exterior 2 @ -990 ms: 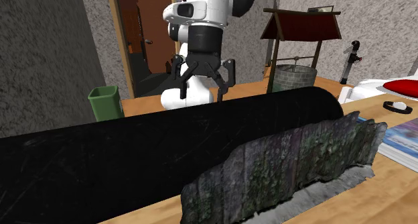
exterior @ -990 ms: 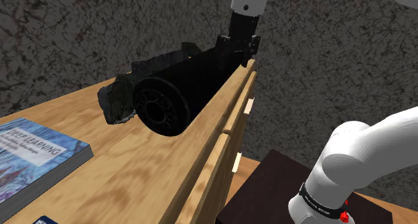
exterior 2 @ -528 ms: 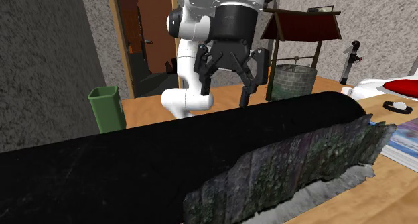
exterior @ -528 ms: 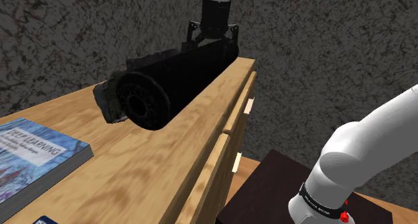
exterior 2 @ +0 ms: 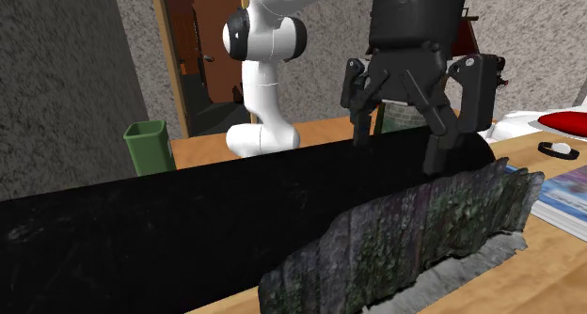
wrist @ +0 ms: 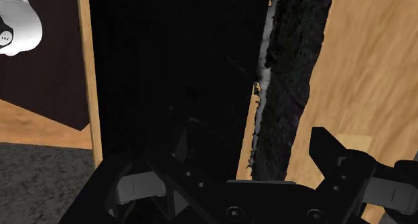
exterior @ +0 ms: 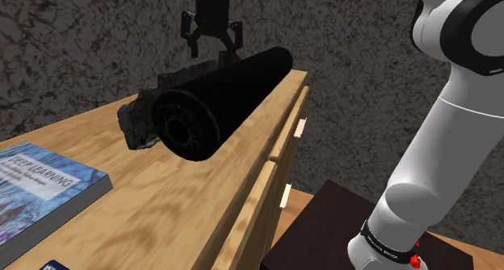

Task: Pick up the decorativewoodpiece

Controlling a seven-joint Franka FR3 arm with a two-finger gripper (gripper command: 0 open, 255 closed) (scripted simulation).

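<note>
On the tabletop [exterior: 161,216] the decorative wood piece [exterior 2: 414,232] lies just beside the cylinder [exterior: 230,90], pincer [exterior: 214,48] above them, book [exterior: 40,187] well apart.

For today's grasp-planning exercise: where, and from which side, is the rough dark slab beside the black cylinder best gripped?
The slab stands on edge, narrow across, the black cylinder crowding one face: probably pinch its thin top edge from above.

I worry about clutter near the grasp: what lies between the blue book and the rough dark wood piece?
Bare wooden tabletop separates the blue book from the rough dark wood piece; the shoulder view shows it.
</note>
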